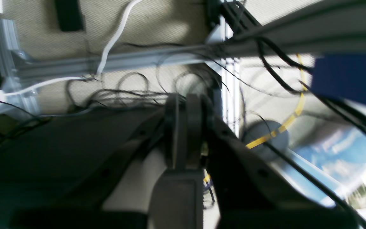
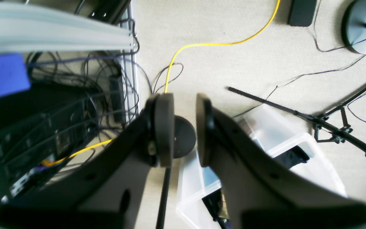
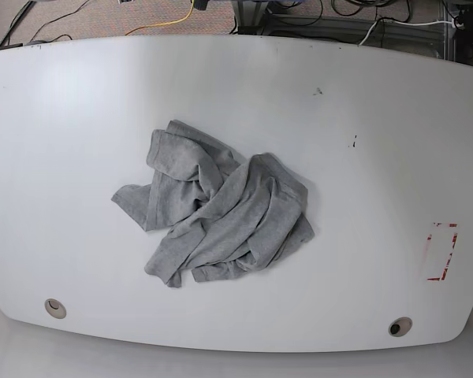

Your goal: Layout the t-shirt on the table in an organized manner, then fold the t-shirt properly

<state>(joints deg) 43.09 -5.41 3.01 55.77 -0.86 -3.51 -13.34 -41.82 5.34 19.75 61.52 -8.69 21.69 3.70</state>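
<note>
The heather-grey t-shirt (image 3: pixel 217 209) lies crumpled in a heap near the middle of the white table (image 3: pixel 363 157), with folds piled over one another. Neither arm shows in the base view. In the left wrist view my left gripper (image 1: pixel 183 127) hangs over the carpeted floor and its two dark fingers are pressed together with nothing between them. In the right wrist view my right gripper (image 2: pixel 184 127) also looks down at the floor, and its fingers stand a little apart around empty space. Both wrist views show no part of the t-shirt.
A red tape rectangle (image 3: pixel 442 252) marks the table's right side. Two round grommets (image 3: pixel 55 307) (image 3: pixel 400 326) sit near the front edge. Under the grippers are cables, an aluminium frame (image 1: pixel 106 62), a yellow cable (image 2: pixel 202 44) and a clear plastic bin (image 2: pixel 265 149).
</note>
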